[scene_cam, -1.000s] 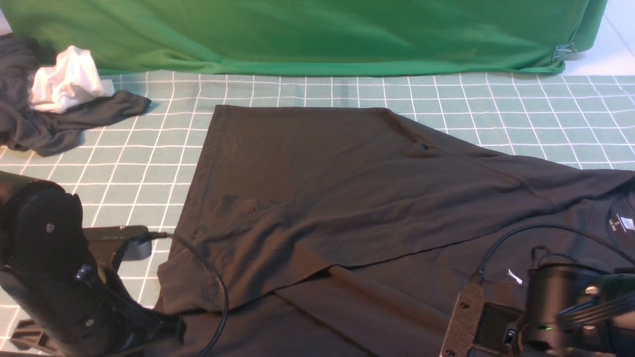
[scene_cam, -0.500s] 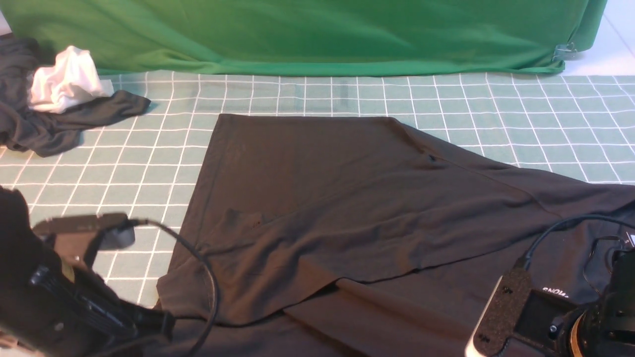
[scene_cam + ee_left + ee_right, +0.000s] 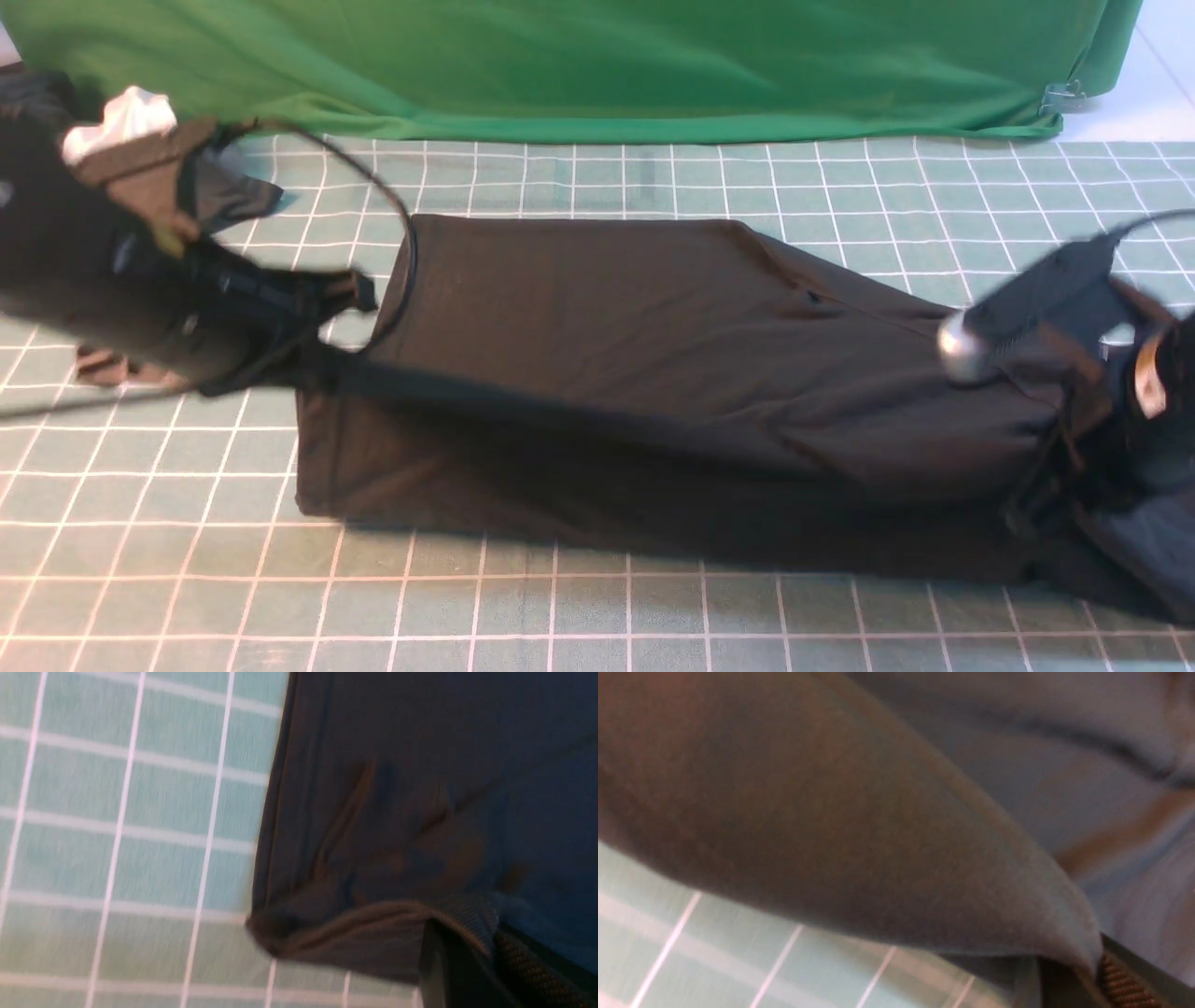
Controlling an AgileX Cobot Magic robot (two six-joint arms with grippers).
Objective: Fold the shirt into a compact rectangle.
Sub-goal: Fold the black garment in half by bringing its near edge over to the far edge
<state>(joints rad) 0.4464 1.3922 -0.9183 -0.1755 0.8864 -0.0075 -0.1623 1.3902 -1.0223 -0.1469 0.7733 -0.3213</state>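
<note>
The black shirt lies across the middle of the checked table, its near edge lifted and stretched taut between both grippers. My left gripper is shut on the shirt's left corner; in the left wrist view a ribbed edge is pinched in the gripper. My right gripper is shut on the shirt's right end, where the right wrist view shows a fold of cloth running into the gripper. The chest print and neck label are hidden.
A dark grey garment with a white cloth sits at the far left, partly behind my left arm. A green backdrop closes the far side, with a metal clip at its right. Checked tablecloth shows in front.
Both arms have risen and swung away from the camera, carrying the shirt's near edge up and over its far part. The print and neck label no longer show.
</note>
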